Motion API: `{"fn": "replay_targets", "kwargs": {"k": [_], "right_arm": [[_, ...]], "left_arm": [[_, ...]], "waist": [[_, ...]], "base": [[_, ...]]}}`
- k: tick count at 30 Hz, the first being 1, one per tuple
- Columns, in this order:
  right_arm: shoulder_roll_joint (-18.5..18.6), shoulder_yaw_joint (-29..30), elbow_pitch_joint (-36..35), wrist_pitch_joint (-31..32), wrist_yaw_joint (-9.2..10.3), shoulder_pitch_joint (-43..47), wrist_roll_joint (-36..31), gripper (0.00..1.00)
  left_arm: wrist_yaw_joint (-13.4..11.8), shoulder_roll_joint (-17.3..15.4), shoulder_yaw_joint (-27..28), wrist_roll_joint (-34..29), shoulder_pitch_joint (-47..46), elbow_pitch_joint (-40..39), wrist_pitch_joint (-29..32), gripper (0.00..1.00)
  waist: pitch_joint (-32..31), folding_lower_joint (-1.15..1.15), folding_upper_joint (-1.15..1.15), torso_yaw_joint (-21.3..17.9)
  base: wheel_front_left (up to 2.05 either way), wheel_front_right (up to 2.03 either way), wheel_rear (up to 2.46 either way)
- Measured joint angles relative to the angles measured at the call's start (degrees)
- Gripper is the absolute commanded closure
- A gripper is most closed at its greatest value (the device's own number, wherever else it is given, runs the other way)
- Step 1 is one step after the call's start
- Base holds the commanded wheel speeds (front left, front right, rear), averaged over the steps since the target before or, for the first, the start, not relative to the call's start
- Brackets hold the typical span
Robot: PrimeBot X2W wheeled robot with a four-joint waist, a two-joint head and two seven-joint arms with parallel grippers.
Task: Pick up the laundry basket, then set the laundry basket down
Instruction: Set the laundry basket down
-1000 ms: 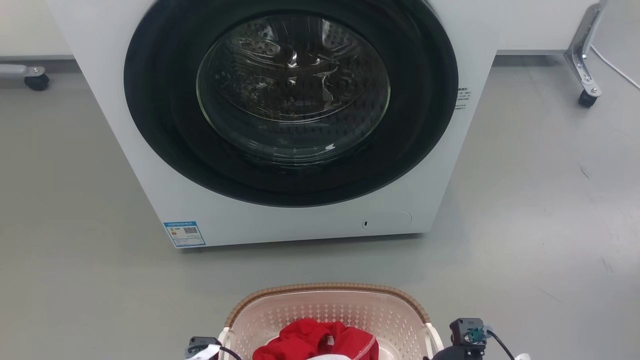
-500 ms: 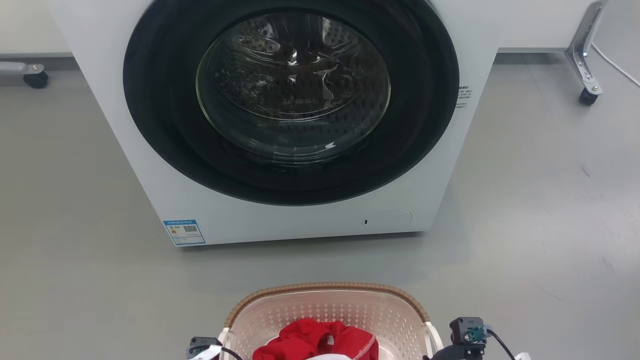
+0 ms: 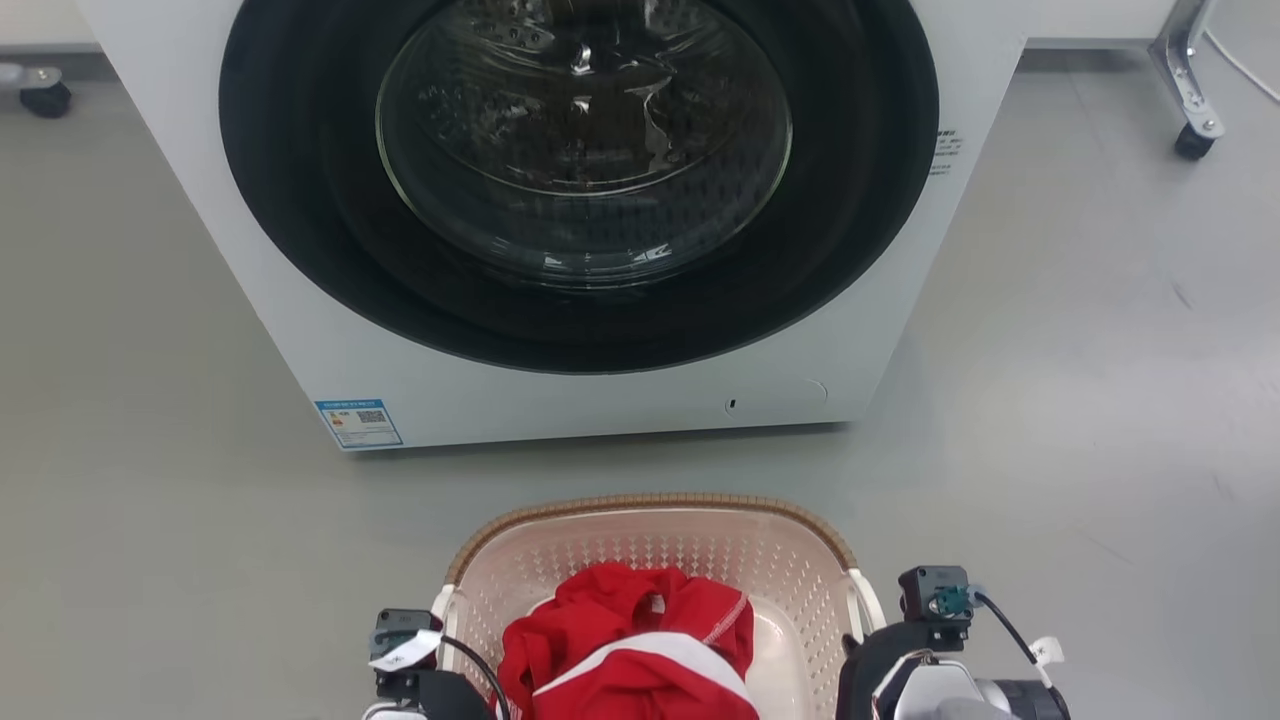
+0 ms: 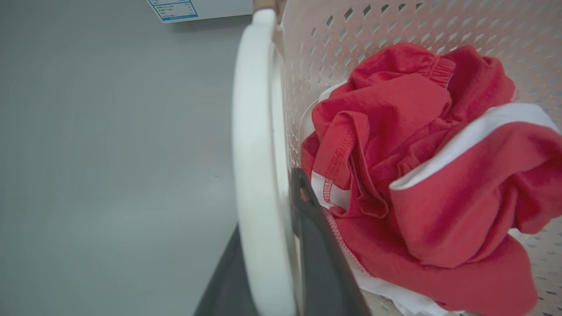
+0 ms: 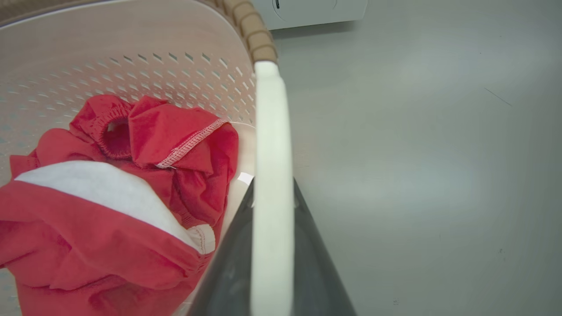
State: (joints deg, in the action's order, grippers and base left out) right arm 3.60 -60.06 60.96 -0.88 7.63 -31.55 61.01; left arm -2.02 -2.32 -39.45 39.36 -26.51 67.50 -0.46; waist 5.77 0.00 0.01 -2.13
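Low in the frame the basket point(image 3: 650, 502) lies crosswise between the arms, left gripper point(image 4: 268, 210) and right gripper point(image 5: 273, 193) each pinching a white handle point(image 4: 257, 131), equally near.

Front-loading washing machine point(image 3: 300, 330) on a grey floor point(image 3: 150, 520)

Its round glass door point(image 3: 585, 140), ringed in black, is shut, and a blue label point(image 3: 358, 423) sits at the front panel's lower left corner. A crumpled red-and-white garment point(image 3: 625, 640) lies in front of the machine. Black casters point(image 3: 45, 98) point(image 3: 1192, 142) stand farther back on either side.
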Motion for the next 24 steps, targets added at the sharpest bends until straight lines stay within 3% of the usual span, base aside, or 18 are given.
{"fn": "replay_targets", "kwargs": {"k": [24], "right_arm": [[0.0, 0.7, 2.9, -2.8, 0.00, -19.7, -2.2, 1.00]], "left_arm": [[-0.5, -1.3, 1.4, -0.5, -17.8, -1.3, -1.4, 1.00]], "waist": [[17.5, 0.01, 0.00, 0.6]], "base": [[0.00, 0.00, 0.00]]}}
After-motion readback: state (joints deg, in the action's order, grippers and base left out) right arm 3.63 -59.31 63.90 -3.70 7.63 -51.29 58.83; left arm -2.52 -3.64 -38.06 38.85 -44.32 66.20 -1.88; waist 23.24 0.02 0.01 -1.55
